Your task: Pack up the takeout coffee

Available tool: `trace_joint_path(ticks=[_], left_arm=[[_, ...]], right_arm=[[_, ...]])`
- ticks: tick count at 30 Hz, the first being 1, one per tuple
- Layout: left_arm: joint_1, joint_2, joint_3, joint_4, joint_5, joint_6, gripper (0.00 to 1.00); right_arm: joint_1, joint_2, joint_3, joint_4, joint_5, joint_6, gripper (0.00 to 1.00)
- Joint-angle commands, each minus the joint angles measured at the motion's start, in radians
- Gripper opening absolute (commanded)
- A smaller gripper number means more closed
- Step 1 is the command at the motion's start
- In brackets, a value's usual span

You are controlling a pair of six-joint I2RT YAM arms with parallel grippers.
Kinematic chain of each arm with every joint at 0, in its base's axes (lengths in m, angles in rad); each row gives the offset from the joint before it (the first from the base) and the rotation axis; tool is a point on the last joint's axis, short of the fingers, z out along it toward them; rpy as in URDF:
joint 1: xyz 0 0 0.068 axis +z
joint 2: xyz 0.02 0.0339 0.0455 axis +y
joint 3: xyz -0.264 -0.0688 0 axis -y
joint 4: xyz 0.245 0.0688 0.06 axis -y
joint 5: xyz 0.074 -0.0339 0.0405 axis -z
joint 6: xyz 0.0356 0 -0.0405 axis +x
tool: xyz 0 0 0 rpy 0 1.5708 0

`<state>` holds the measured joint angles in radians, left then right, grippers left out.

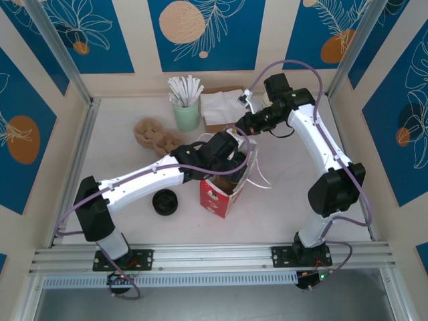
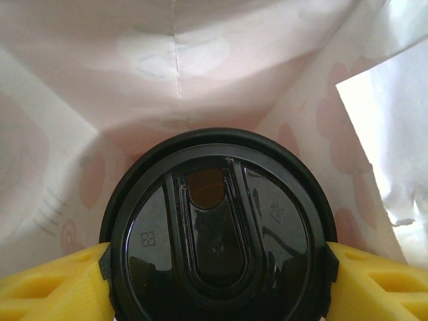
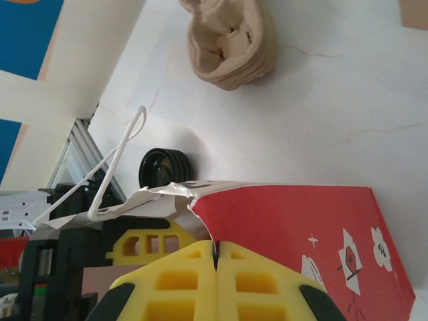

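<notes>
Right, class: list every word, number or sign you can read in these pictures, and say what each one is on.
Takeout coffee lid, left half: small raised mark, too blurred to read.
Same lid, right half: a raised triangle sign, its contents unreadable.
Paper bag: white drawings, no readable words.

Robot lab test cell. Aluminium extrusion frame, printed blue backdrop panels, left arm and right arm bolted to a front rail.

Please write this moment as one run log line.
step: packing | left jaws: gripping coffee inside bag, not yet released | right jaws: shut on bag rim
</notes>
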<state>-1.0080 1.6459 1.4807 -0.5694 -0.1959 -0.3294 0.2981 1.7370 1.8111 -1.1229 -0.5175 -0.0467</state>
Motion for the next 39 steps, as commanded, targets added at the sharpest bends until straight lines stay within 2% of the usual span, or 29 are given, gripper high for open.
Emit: trace_joint_path(ticks=[1, 13, 27, 39], left_arm=[[0.0, -0.051, -0.039, 0.044, -0.041, 0.031, 0.72], [-0.014, -0.075, -0.121, 0.146, -0.104, 0.073, 0.71], [-0.02, -0.041, -0.148, 0.158, -0.165, 0.075, 0.71], [-0.019, -0.073, -0.223, 0.238, -0.109, 0.106, 0.73]], right_arm=[[0.028, -0.065, -0.01, 0.022, -0.08, -0.046, 0.0], [0.062, -0.135, -0.083, 0.079, -0.122, -0.051, 0.0], [0.09, -0.1, -0.062, 0.104, -0.154, -0.038, 0.0], [0.095, -0.125, -0.074, 0.113, -0.151, -0.023, 0.0]])
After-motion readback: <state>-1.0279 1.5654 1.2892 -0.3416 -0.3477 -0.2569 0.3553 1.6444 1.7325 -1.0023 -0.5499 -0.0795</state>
